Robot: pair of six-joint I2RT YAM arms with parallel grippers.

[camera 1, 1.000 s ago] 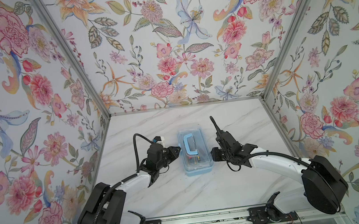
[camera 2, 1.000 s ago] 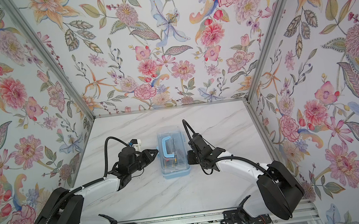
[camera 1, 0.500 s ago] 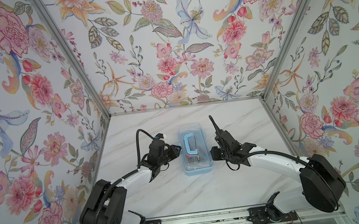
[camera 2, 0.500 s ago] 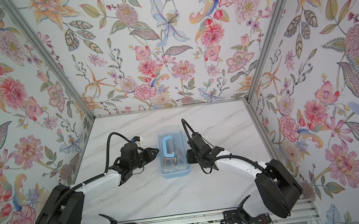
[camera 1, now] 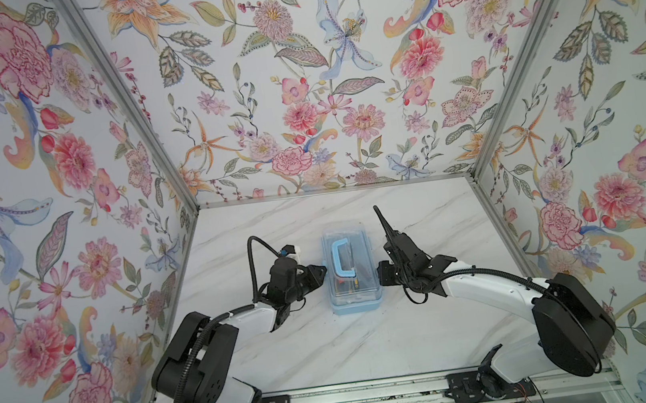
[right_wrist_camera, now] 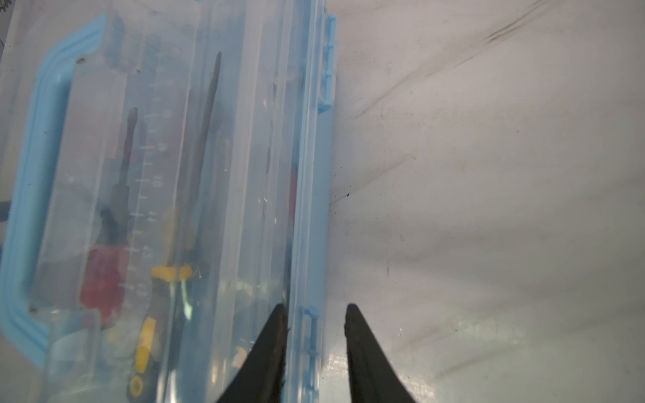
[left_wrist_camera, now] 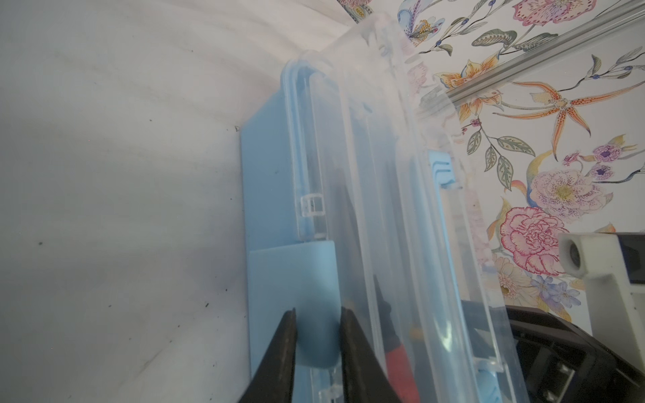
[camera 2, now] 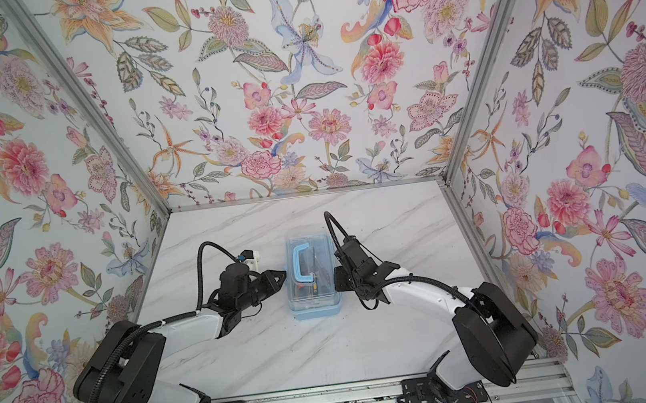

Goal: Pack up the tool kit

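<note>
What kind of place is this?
Probably a robot test booth: flowered wall panels box in a marble-look tabletop, and the left arm and right arm are bolted to a metal rail.

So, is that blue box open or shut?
Shut: the clear lid lies flat on the box, tools showing through it. Whether it's latched, cannot tell.

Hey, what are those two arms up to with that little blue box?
Two robot arms flank the tool kit, which sits on the marble table with its clear lid down and tools inside. The left gripper has its jaws narrowly apart at the blue latch; whether they pinch it is unclear. The right gripper, open, straddles the hinged edge opposite.
</note>
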